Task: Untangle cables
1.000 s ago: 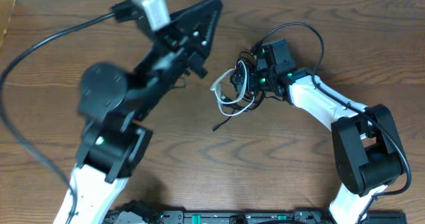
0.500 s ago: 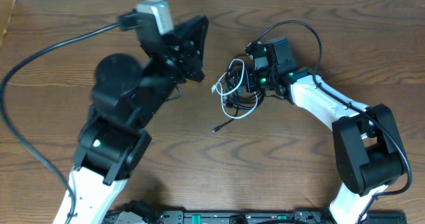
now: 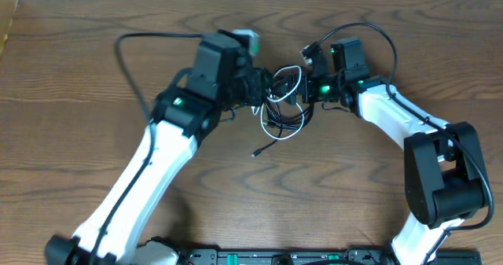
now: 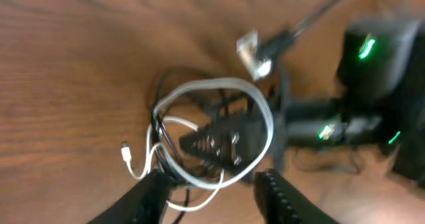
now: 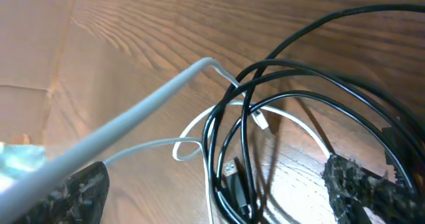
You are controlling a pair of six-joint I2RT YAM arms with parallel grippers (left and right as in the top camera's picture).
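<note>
The cables [image 3: 284, 114] lie in one tangled bundle on the tabletop [image 3: 354, 186], directly between the left hand [image 3: 263, 92] and the right hand [image 3: 305, 90].

Left hand: fingers parted, white cable [image 4: 265, 117] loop just ahead of the tips, nothing clamped.

Right hand: fingers spread wide, black cables [image 5: 312, 58] crossing the gap between them.

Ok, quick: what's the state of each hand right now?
Left hand: open, fingers still short of the cables, no grip.
Right hand: wide open, cables between its fingers, nothing clamped.
</note>
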